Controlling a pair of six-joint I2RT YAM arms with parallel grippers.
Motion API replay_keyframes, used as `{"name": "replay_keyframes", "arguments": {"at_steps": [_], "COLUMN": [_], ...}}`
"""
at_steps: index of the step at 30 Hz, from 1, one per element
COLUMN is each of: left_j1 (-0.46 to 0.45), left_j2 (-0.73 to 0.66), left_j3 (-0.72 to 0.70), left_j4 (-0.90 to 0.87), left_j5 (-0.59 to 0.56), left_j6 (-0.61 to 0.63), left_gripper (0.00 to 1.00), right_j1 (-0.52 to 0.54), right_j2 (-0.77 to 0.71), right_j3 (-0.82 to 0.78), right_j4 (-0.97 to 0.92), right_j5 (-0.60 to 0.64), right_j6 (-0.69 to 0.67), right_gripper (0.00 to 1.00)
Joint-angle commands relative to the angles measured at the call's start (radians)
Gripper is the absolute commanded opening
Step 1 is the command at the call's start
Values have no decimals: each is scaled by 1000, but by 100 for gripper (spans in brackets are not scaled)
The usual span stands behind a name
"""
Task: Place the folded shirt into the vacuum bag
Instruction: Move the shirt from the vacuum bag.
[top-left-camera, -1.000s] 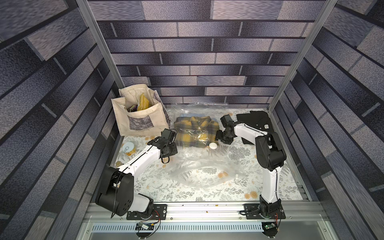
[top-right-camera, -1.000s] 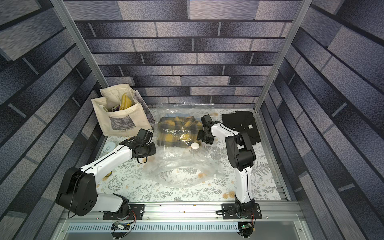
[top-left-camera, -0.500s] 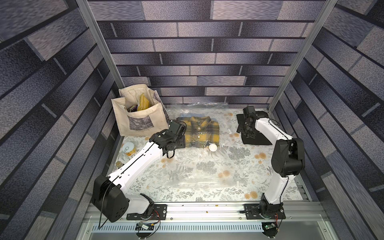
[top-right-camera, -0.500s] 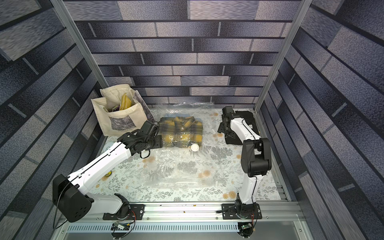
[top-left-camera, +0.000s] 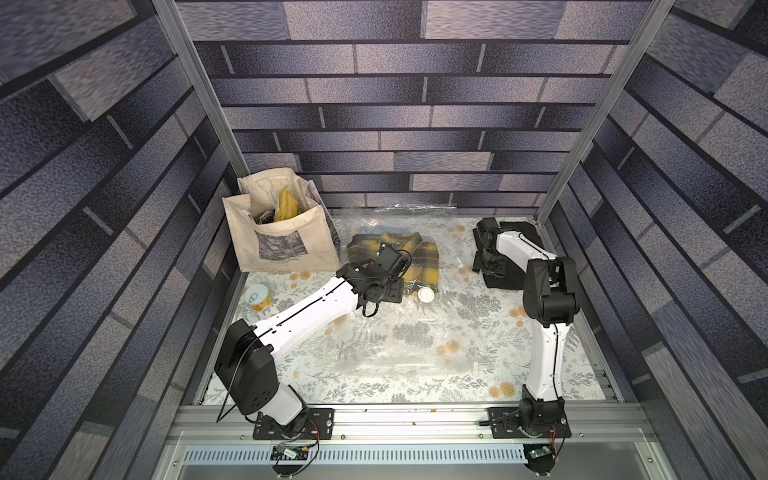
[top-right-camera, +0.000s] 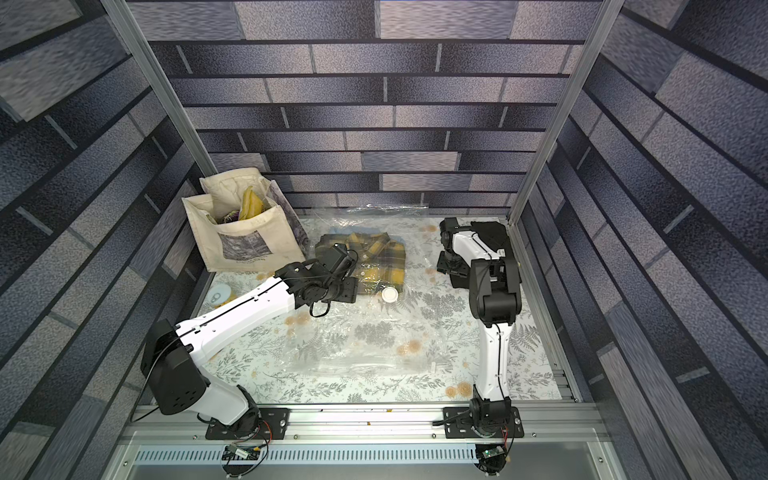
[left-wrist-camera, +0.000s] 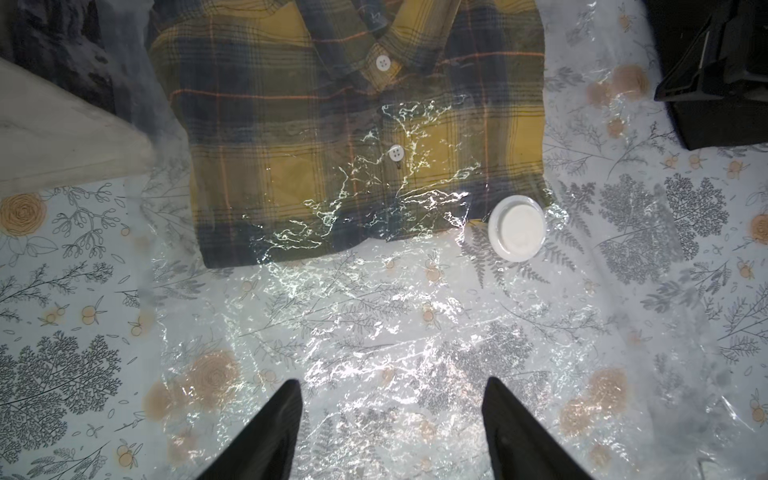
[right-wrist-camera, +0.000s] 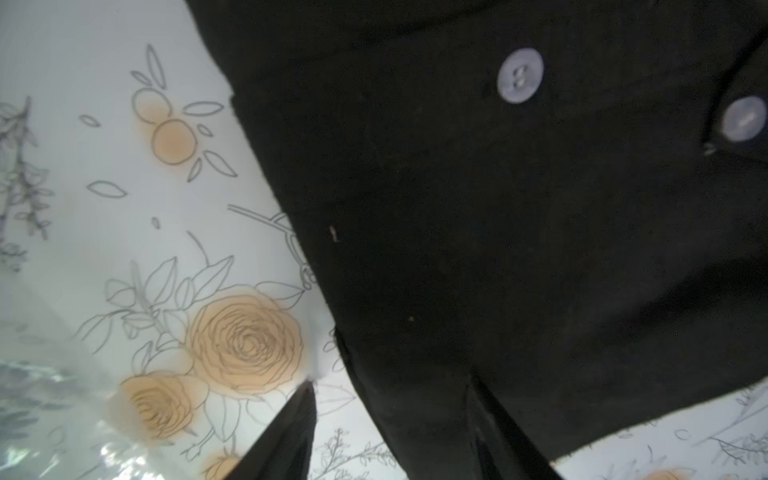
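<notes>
One black shirt (right-wrist-camera: 498, 208) edge straddled by right pincer (right-wrist-camera: 390, 380) | left pincer (left-wrist-camera: 391, 381) spread

Left gripper (top-left-camera: 392, 289) high over vacuum bag (top-left-camera: 415, 353). Plaid shirt (top-left-camera: 422, 266) just beyond it, under clear plastic. White valve cap (top-left-camera: 426, 294) just beside. Canvas tote (top-left-camera: 282, 245), tin can (top-left-camera: 257, 296) on its outer side. Right gripper (top-left-camera: 492, 268) at black folded shirt (top-left-camera: 509, 281).

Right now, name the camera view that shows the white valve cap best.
The left wrist view: the white valve cap is large, sharp and unobstructed at a corner of the plaid shirt. In both top views it is only a small white disc. The right wrist view misses it.
</notes>
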Motion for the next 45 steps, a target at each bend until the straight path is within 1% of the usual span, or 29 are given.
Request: {"name": "replay_keyframes", "arguments": {"at_steps": [1,5,8,10,13,14,19,21,23,24,25,26,28,30,31,32,35,37,41,45], "left_j1": [11,10,3,-2,-18,-23,-31,-35,-42,-44,-48,-51,-57,-67,-74,-79,-96,-118,-156,-170], "left_j2": [-16,-15,-8,6,39,50,98,123,143,154,161,164,173,176,178,176,186,206,272,347], "left_j3": [14,16,21,37,73,86,130,156,182,196,205,210,217,224,223,218,194,191,195,213], "left_j4": [-2,8,19,20,17,15,32,31,25,21,20,23,26,24,26,31,78,111,190,234], "left_j5": [13,32,52,63,73,74,99,107,113,115,115,117,125,126,126,126,169,191,257,317], "left_j6": [27,21,21,23,35,39,43,48,55,59,64,65,69,74,76,78,80,86,87,55], "left_gripper": [71,71,70,70,70,70,70,70,70,70,70,70,70,70,70,70,70,70,70,70], "right_j1": [-10,-13,-13,-13,-3,2,32,43,43,40,37,33,29,28,27,26,20,20,19,20], "right_j2": [32,17,-24,-64,-145,-198,-458,-561,-656,-704,-746,-776,-802,-794,-793,-791,-731,-635,-448,-263], "right_j3": [24,-10,-44,-84,-155,-200,-491,-592,-684,-711,-725,-727,-697,-657,-614,-607,-594,-523,-348,-168], "right_j4": [-21,4,17,33,22,21,41,40,13,-3,-20,-32,-56,-79,-73,-60,25,46,84,61], "right_j5": [-46,-91,-117,-159,-188,-187,-144,-130,-87,-43,-7,17,26,6,-14,-27,-89,-121,-95,-76], "right_j6": [-13,-30,-38,-43,-54,-53,7,46,85,103,114,123,123,121,127,137,194,221,297,357], "right_gripper": [47,23,11,6,1,1,2,5,13,20,30,38,50,57,60,62,67,69,72,73]}}
